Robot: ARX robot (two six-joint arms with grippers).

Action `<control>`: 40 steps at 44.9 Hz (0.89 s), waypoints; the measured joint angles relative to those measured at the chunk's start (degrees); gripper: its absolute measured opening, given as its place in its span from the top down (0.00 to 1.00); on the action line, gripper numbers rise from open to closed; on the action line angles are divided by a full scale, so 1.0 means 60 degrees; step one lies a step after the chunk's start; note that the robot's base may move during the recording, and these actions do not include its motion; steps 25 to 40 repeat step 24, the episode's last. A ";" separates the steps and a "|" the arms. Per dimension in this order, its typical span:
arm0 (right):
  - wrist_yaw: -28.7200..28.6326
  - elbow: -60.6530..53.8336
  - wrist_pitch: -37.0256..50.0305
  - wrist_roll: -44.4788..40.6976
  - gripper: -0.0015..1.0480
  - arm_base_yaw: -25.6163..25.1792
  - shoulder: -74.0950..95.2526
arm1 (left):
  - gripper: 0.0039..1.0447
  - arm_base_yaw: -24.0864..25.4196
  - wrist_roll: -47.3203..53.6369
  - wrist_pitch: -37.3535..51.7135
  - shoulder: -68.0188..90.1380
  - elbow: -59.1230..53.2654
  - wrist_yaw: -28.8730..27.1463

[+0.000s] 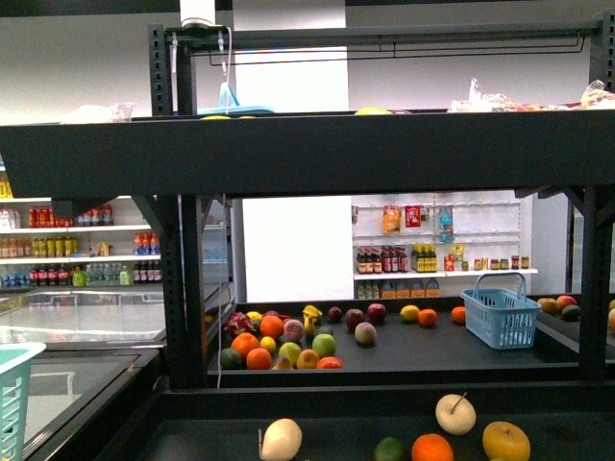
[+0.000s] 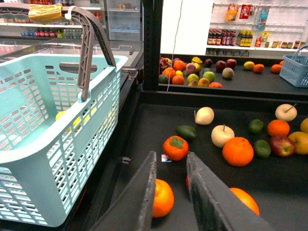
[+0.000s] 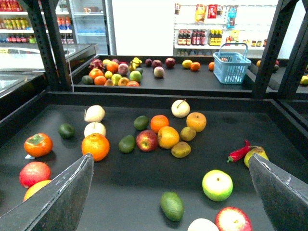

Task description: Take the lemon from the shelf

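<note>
Black, flat-sided fingers come first. The left gripper (image 2: 171, 156) hangs low over the near left of the black metal multi-tier shelf (image 3: 219, 142), its fingers parted a little and holding nothing, a round orange (image 2: 161, 197) lying on the deck just beneath them. The right gripper (image 3: 171, 159) has its fingers spread wide and is also empty, probably so that its camera can take in the whole deck while a target is chosen. To the left, beside the shelf, stands a pale teal slotted plastic basket (image 2: 57, 96) with its grey handle up, presumably waiting for the picked fruit. Yellow shapes show through its wall, but I cannot tell what they are. The near deck is loosely scattered with oranges, dark green limes, pale apples and bigger orange-yellow round fruits (image 3: 167, 137), and two small yellow ovals among them look like the target. Further off, on the far deck, fruit is bunched at the left and a light blue plastic basket (image 3: 231, 67) sits at the right. Between them lies what may be another lemon (image 3: 186, 63), a small bright-yellow oval just beside an orange and well apart from both grippers. Reaching it would need a long stretch past the dividing rim. White shelves of bottles line the back wall.
</note>
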 joint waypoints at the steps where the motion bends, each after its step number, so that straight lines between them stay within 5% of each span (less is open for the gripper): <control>1: 0.0000 0.0004 0.0000 0.0000 0.07 0.0000 0.0000 | 0.68 0.0000 -0.0004 0.0000 0.0000 0.0000 0.0004; 17: -0.0004 0.0000 0.0000 0.0000 0.07 0.0000 0.0000 | 0.06 0.0000 0.0000 0.0000 0.0000 0.0000 0.0000; 40: 0.0000 0.0004 0.0000 0.0000 0.07 0.0000 0.0000 | 0.07 0.0000 0.0011 0.0000 0.0000 0.0000 0.0000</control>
